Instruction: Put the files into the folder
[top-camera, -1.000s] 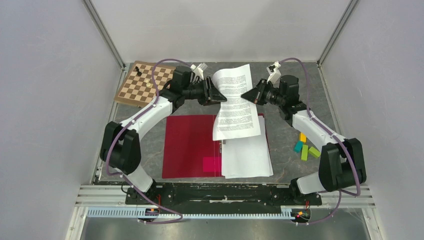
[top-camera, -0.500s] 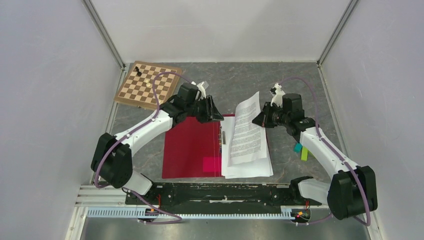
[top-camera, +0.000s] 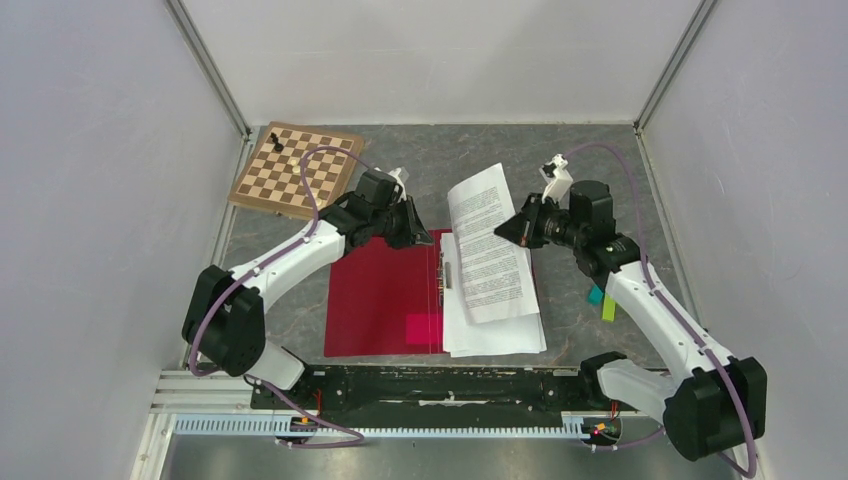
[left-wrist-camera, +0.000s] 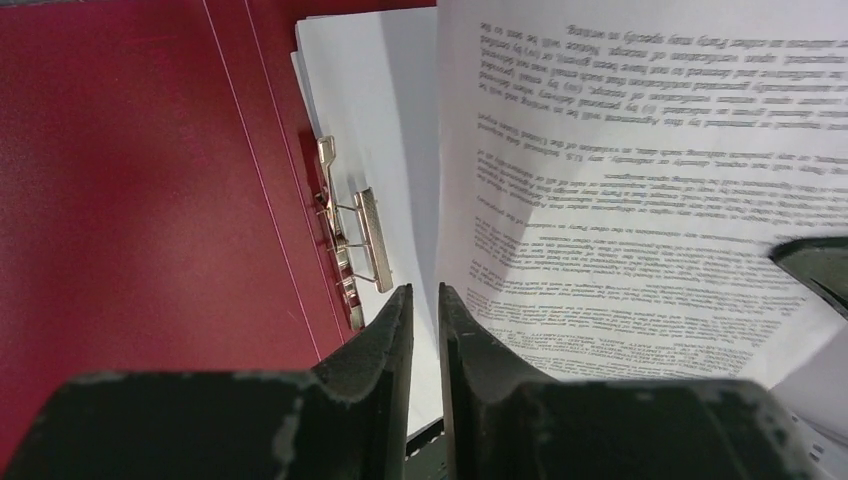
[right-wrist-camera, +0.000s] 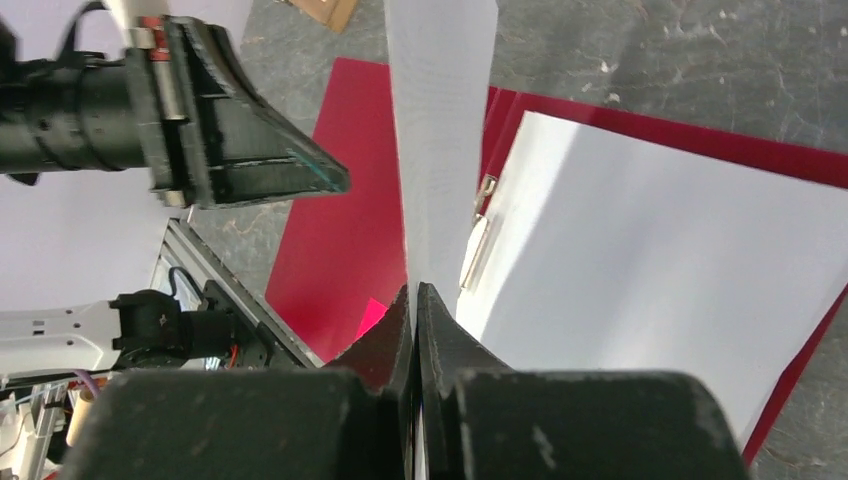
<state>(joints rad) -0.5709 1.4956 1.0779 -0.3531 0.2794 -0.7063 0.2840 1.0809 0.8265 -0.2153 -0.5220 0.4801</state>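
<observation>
The red folder lies open on the table, with its metal clip at the spine and a pink patch. A stack of white files lies on its right half. My right gripper is shut on the right edge of one printed sheet. The sheet hangs tilted over the stack. In the right wrist view the sheet runs edge-on out of the closed jaws of the right gripper. My left gripper is just left of the sheet. Its jaws stand slightly apart and hold nothing.
A brown-and-white chessboard with a black piece lies at the back left. Small coloured blocks lie beside the right arm. Grey walls close in the table on three sides.
Both grippers held the printed sheet raised at the back. The left gripper has let go, and the right gripper has brought the sheet down over the stack in the folder.
</observation>
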